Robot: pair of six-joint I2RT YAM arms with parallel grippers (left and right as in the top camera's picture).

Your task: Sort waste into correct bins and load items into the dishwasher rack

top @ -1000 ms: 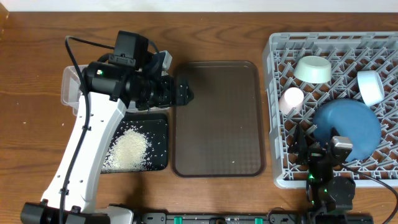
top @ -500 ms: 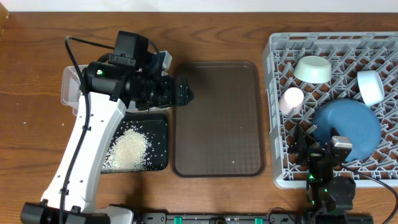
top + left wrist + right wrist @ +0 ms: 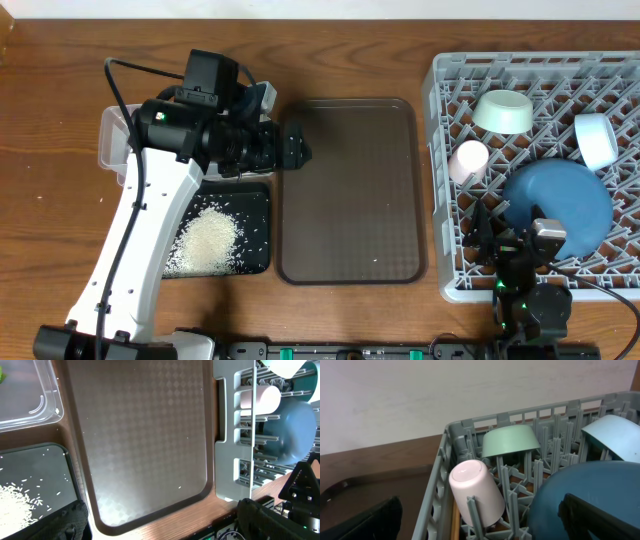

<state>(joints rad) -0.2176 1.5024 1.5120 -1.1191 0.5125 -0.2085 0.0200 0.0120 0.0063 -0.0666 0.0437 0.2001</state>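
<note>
Nothing shifts: left gripper (image 3: 291, 148) and right gripper (image 3: 492, 232) both spread, empty. We see plate (image 3: 560, 205), cup (image 3: 467, 160) propped on rack (image 3: 438, 120) pegs just ahead of right, draining.

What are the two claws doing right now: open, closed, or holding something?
Left gripper: open, holding nothing.
Right gripper: open, holding nothing.
</note>
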